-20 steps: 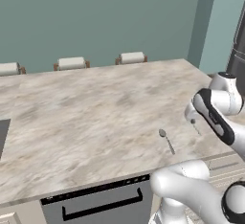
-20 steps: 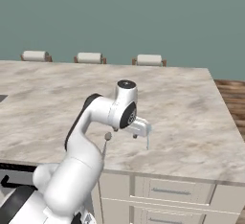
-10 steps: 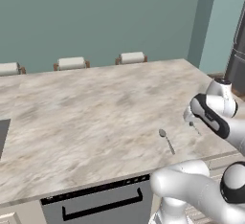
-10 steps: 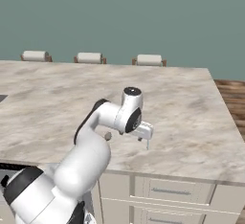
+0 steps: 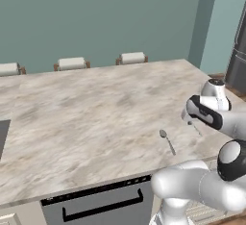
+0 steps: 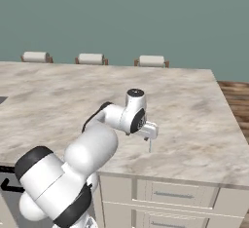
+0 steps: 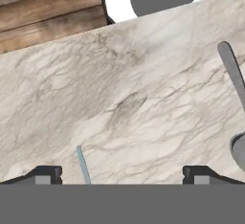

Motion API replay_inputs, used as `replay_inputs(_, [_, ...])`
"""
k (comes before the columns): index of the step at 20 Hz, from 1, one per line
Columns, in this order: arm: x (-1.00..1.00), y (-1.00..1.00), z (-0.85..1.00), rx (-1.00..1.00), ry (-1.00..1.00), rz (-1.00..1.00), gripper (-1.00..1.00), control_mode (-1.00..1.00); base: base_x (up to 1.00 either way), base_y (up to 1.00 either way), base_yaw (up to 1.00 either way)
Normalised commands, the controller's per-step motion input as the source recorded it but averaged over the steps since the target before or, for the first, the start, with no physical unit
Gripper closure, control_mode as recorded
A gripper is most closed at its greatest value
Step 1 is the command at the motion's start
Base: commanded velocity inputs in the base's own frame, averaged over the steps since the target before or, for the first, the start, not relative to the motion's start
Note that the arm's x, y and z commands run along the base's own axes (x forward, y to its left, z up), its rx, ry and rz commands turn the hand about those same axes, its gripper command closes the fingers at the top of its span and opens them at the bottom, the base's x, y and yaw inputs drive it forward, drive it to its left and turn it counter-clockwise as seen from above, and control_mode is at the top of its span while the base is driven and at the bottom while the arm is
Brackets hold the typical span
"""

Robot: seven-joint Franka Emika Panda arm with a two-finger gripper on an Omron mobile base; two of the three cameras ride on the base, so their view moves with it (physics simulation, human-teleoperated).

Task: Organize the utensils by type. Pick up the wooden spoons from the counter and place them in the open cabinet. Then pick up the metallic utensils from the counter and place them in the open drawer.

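Hovering low over the worktop [image 5: 86, 118] near its front edge, gripper [image 7: 119, 175] has fingers [image 7: 45, 174] spread wide, holding nothing. A slim grey utensil [image 7: 83, 165] lies between them, the grey metal spoon [image 5: 167, 141] nearby. Best to center over the handle, drop straight down, then close.

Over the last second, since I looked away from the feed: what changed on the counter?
The gripper has swung to the right along the counter's near edge, over a thin utensil. It has stayed open and has taken hold of nothing. The grey metal spoon lies where it was.
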Motion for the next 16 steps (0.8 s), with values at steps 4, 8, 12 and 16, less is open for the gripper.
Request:
replay_inputs(4, [0.29, -0.05, -0.14, -0.14, 0.04, 0.12, -1.0, -1.0, 0.0, 0.0, 0.0])
replay_inputs(8, [0.18, -0.28, -0.14, -0.09, 0.07, 0.19, -1.0, -1.0, 0.0, 0.0, 0.0])
replay_inputs(12, [0.09, -0.29, -0.12, 0.0, 0.03, 0.14, -1.0, -1.0, 0.0, 0.0, 0.0])
replay_inputs(16, [0.07, -0.28, -0.06, 0.0, 0.02, 0.11, -1.0, -1.0, 0.0, 0.0, 0.0])
